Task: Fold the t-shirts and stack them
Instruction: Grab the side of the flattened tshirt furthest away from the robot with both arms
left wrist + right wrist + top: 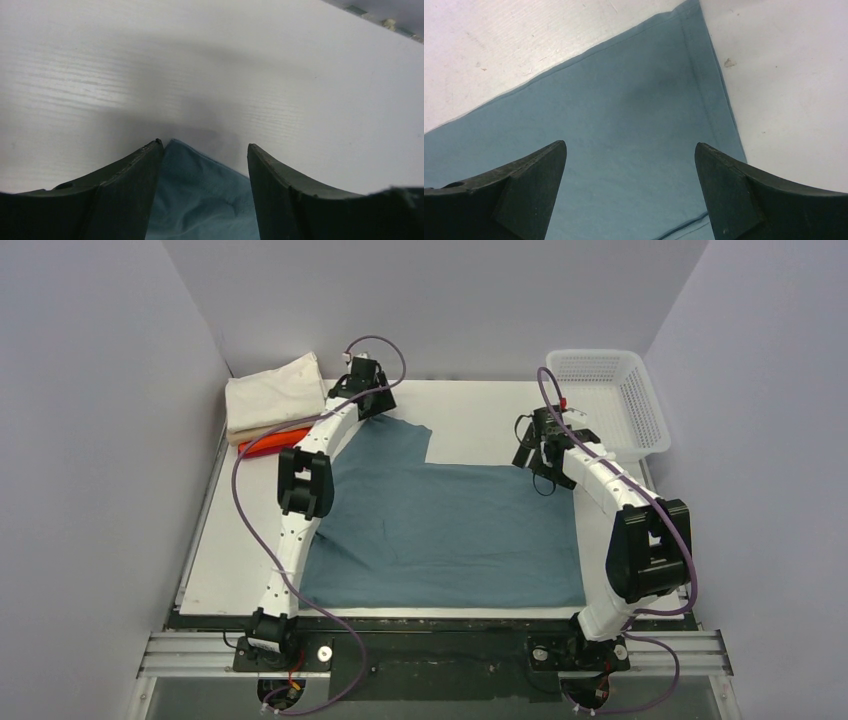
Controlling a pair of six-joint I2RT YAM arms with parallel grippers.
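Note:
A large teal-blue t-shirt (450, 525) lies spread flat on the white table (240, 560). My left gripper (372, 406) is down at its far left corner. In the left wrist view a pointed fold of teal cloth (200, 195) sits between the fingers of the left gripper (204, 145), which stand apart; the left finger (125, 190) touches the cloth's edge. My right gripper (541, 460) hangs over the shirt's far right corner (694, 60), and the right gripper (630, 144) is open with nothing in it. Folded cream (275, 395) and orange-red (272, 440) t-shirts are stacked at the back left.
A white plastic mesh basket (610, 400) stands at the back right corner. Grey walls close in the table on the left, back and right. Bare white table shows behind the shirt and along its left side.

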